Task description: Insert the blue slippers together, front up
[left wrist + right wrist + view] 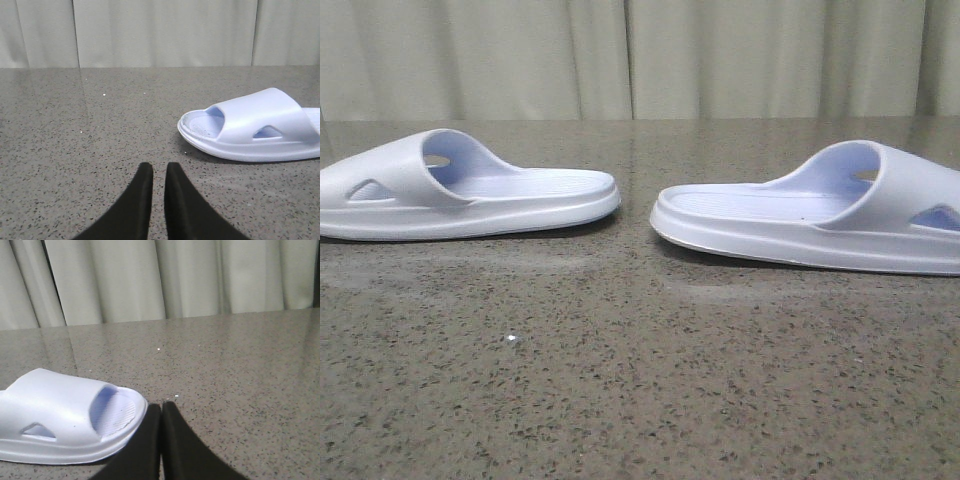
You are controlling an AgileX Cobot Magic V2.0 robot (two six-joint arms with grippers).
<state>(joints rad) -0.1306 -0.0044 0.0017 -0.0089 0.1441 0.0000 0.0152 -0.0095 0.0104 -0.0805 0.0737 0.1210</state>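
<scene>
Two pale lavender-blue slippers lie sole-down on the speckled table, heels facing each other across a gap. The left slipper (470, 190) has its strap at the left; it also shows in the left wrist view (260, 120). The right slipper (820, 215) has its strap at the right; it also shows in the right wrist view (60, 415). My left gripper (159, 167) is low over the table, empty, its jaws nearly together, apart from the left slipper's toe. My right gripper (161, 406) is shut and empty, right beside the right slipper's toe. Neither gripper shows in the front view.
The dark speckled stone table (640, 380) runs back to a pale pleated curtain (640, 60). Bare table lies in front of both slippers and in the gap between their heels.
</scene>
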